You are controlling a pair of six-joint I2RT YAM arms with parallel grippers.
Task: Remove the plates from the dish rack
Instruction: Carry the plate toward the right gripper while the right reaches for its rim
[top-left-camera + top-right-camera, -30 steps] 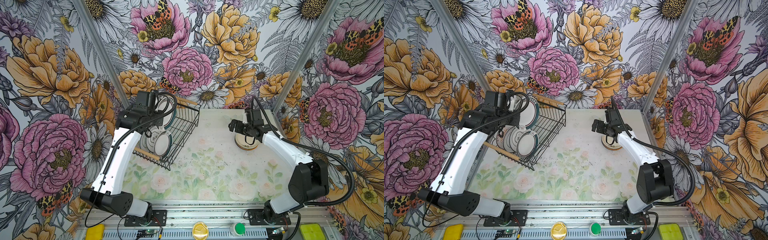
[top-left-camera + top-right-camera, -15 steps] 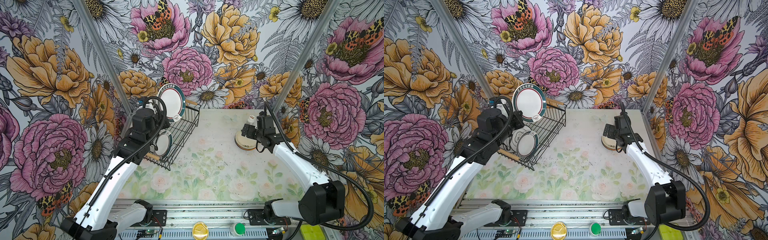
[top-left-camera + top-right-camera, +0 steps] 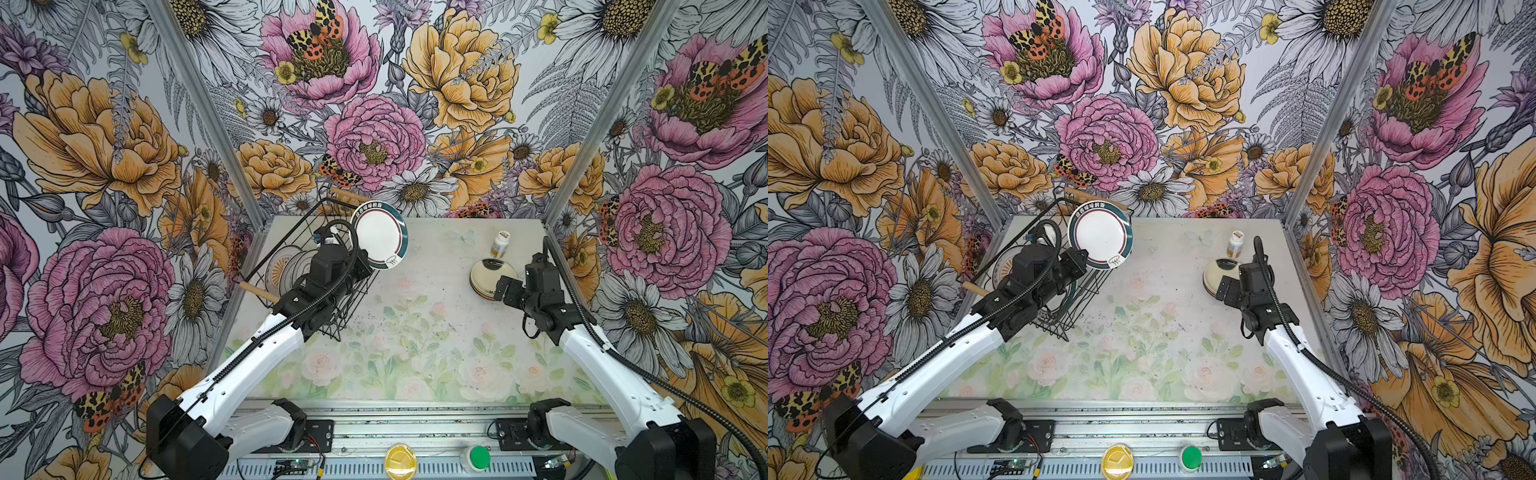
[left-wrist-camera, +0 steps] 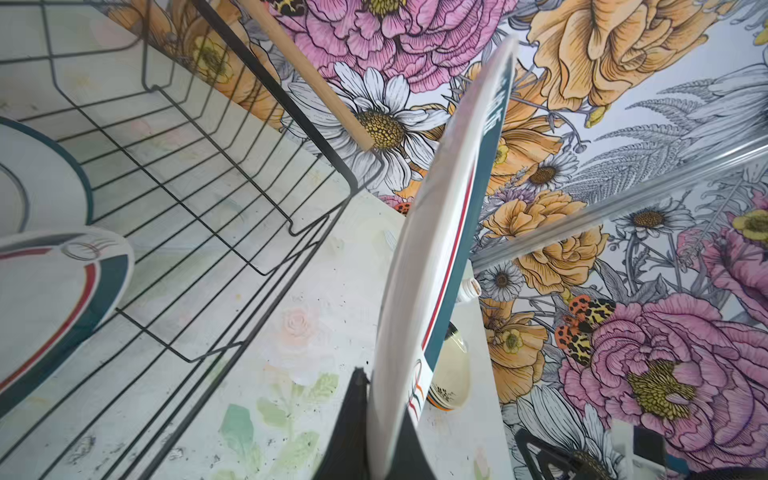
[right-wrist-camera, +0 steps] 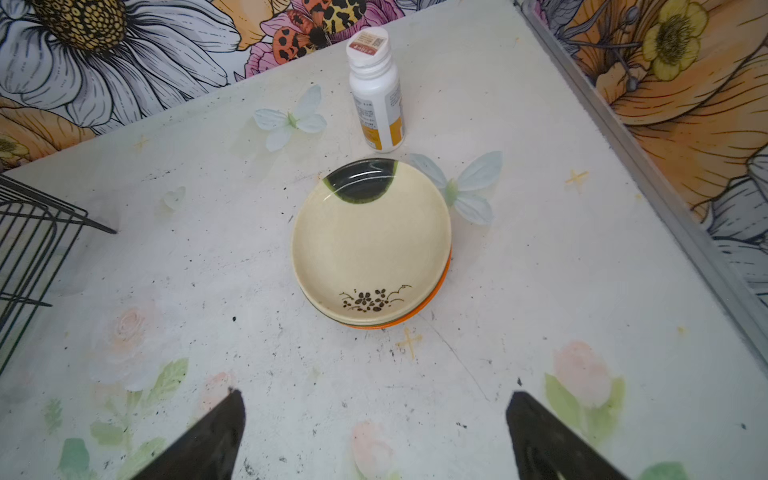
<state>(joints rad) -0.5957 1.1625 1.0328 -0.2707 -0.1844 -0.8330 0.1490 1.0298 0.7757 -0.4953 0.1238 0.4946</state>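
**A:** How are the left fingers set?

**B:** The left gripper (image 4: pixel 374 432) is closed on the lower rim of a round white ceramic plate with a teal border and a thin red ring (image 4: pixel 436 249). The plate is pinched edge-on between the two dark fingers. In both top views it is held upright, face towards the camera, raised above the far right corner of the rectangular black wire dish rack with wooden rod handles (image 4: pixel 274 95).

**A:** And the arm behind them?

**B:** The black wrist is carried over the rack's right side. The white forearm (image 3: pixel 249 365) is stretched diagonally up from the base at the near left edge.

**A:** What is seen in the rack?

**B:** Other plates (image 3: pixel 286 270) are stood on edge at its left end. A second teal-bordered one (image 4: pixel 50 291) is seen in the left wrist view.

**A:** The right fingers?

**B:** The right gripper (image 5: pixel 374 395) is spread wide and nothing is held. It is poised over the floral table (image 3: pixel 415 332), just on the near side of a stack of small plates (image 5: pixel 370 245). The stack is topped by a cream one with a dark patch and a floral sprig, and an orange rim is shown underneath. The right forearm is run along the table's right edge, with the wrist bent in towards the stack.

**A:** Anything beside the stack?

**B:** A small white pill bottle (image 5: pixel 376 95) is stood upright just behind it.
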